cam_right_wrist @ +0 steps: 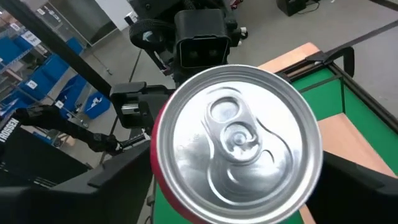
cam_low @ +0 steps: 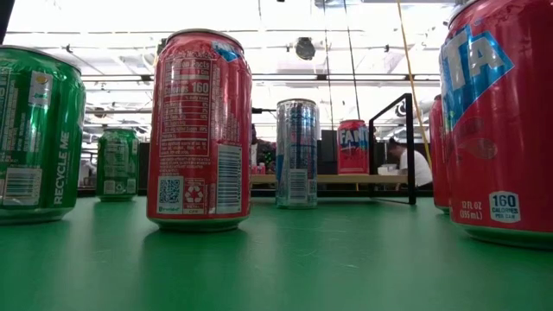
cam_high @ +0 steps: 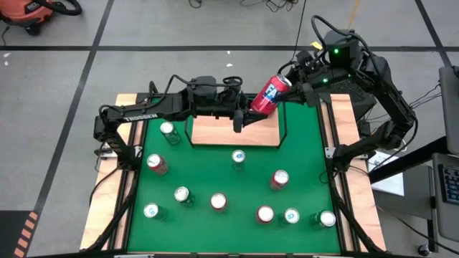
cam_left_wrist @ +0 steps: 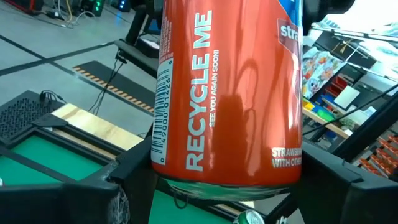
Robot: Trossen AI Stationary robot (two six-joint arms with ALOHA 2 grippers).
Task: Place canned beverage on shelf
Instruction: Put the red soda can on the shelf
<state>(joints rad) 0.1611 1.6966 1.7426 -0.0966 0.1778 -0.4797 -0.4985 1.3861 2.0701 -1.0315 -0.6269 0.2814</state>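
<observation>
A red strawberry soda can [cam_high: 270, 94] hangs tilted above the right end of the shelf [cam_high: 215, 133], a light-wood board with a thin black rail, holding another red can.

The red can [cam_left_wrist: 227, 93] held up in the left wrist view says "RECYCLE ME" in big white letters, with "SEE YOU AGAIN SOON!" beside it. Lower down it says "STRAWBER" and "WITH OTHER", cut off at the side.

In the low view, the green can [cam_low: 39, 134] also says "RECYCLE ME". The middle red can [cam_low: 200, 130] shows "160" in its facts box. The big red can [cam_low: 497, 121] on the right shows "TA", "12 FL OZ" and "160 CALORIES". A far red can [cam_low: 352, 145] seems to say "FAN".

The left arm [cam_high: 140, 113] reads "TROSSEN".
</observation>
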